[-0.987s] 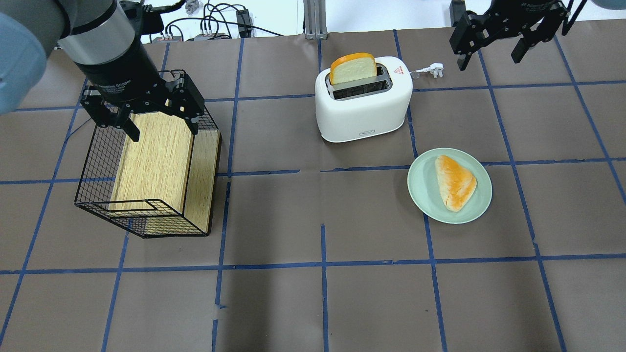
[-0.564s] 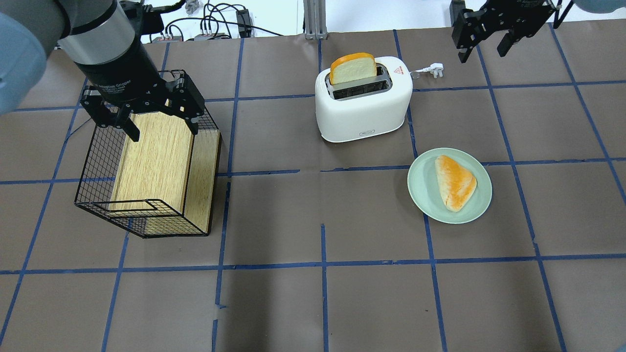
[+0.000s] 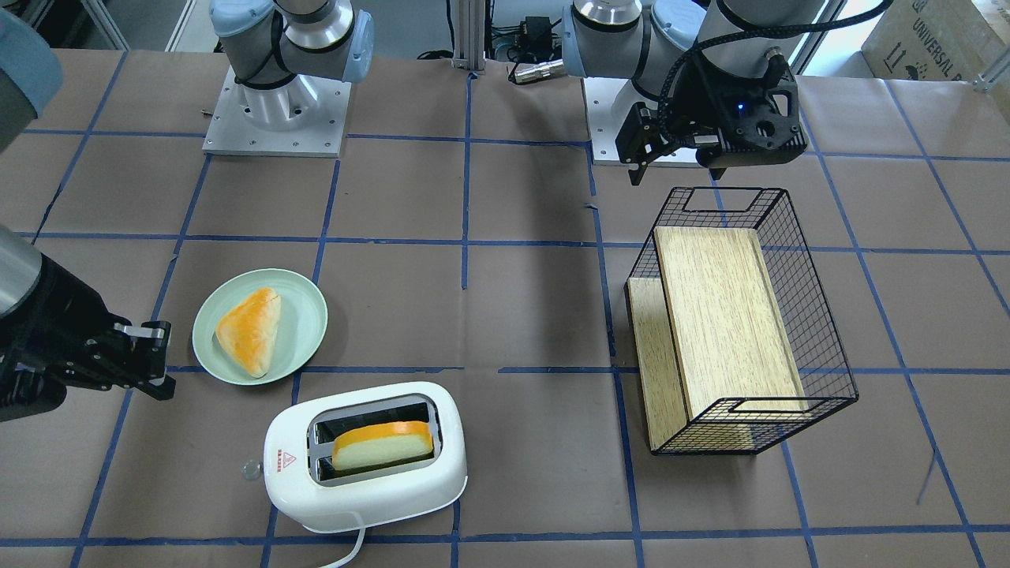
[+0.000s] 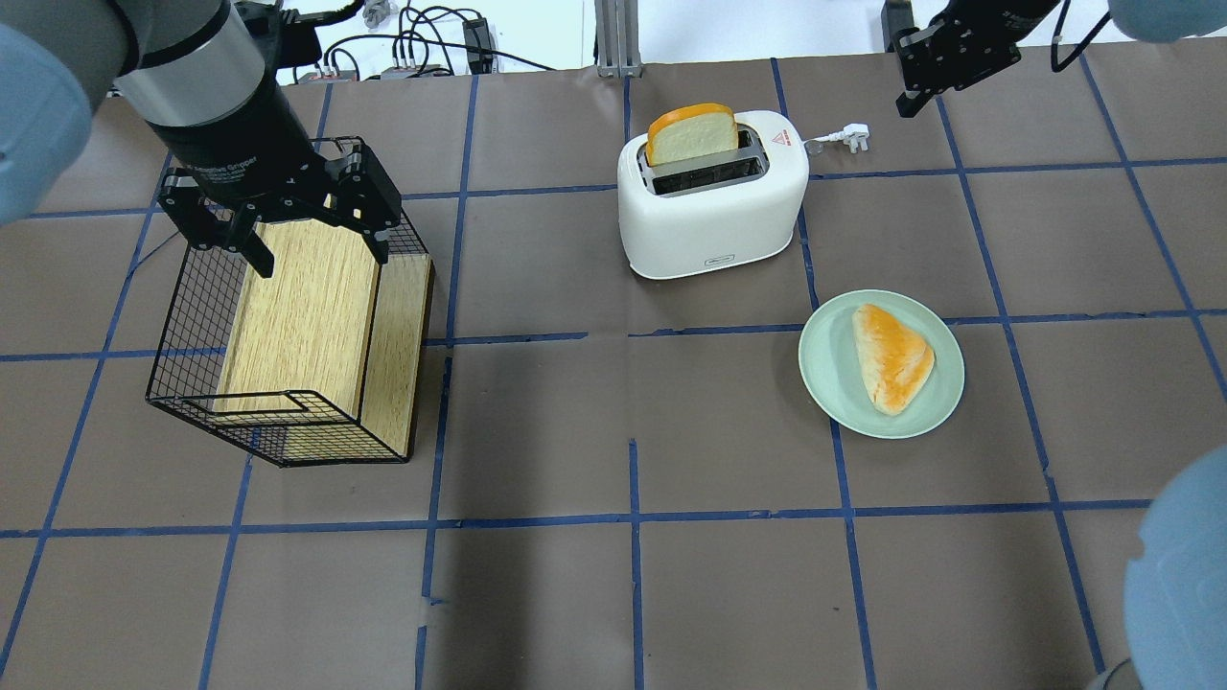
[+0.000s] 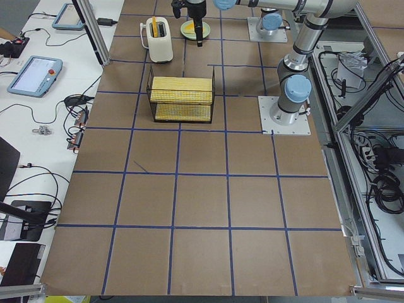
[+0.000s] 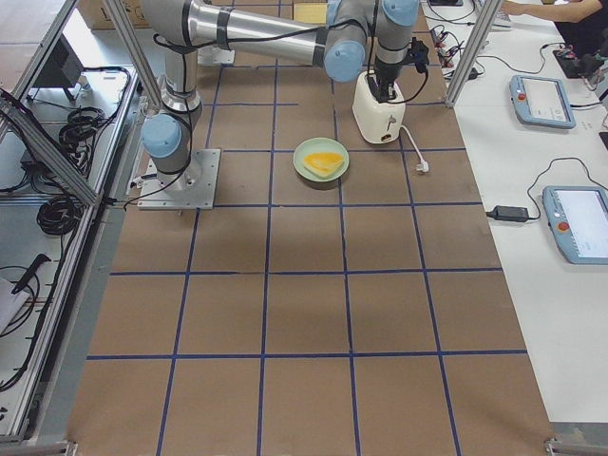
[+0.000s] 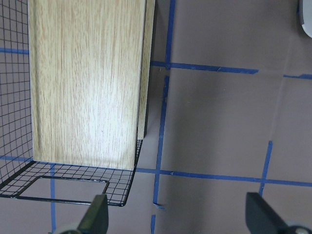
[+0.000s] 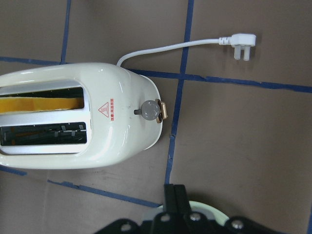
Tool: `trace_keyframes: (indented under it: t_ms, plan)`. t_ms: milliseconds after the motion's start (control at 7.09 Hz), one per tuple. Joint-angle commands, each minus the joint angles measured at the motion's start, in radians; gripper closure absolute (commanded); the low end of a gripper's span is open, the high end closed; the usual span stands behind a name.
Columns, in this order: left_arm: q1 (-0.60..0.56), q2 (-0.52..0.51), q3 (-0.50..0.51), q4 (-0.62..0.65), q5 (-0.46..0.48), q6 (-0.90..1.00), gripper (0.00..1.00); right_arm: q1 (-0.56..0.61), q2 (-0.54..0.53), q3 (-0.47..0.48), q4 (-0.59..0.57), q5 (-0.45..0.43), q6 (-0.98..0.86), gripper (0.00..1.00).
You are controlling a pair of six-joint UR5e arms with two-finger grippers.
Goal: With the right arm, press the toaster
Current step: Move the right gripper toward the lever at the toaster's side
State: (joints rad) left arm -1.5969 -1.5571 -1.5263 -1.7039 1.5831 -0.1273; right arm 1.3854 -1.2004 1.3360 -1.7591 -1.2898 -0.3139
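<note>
While the right end effector [image 8: 174, 192] hangs pressed together, the toaster [image 8: 122, 131] stands near, beyond its tips; the left end effector [image 4: 321, 257] gapes.

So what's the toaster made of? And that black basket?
The toaster looks like smooth, glossy white plastic, rounded with soft highlights. The basket seems thin black metal wire in a grid; the boards inside look like pale wood, showing grain.
</note>
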Motion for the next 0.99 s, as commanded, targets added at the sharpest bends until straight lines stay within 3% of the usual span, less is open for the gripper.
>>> trace_keyframes:
  t_ms: [0, 846]
  plan:
    - [0.0, 0.0, 0.0, 0.0, 0.0, 0.0, 0.0, 0.003, 0.109, -0.005, -0.104, 0.093, -0.016, 0.96]
    - [0.0, 0.0, 0.0, 0.0, 0.0, 0.0, 0.0, 0.009, 0.214, -0.046, -0.119, 0.188, -0.019, 0.95]
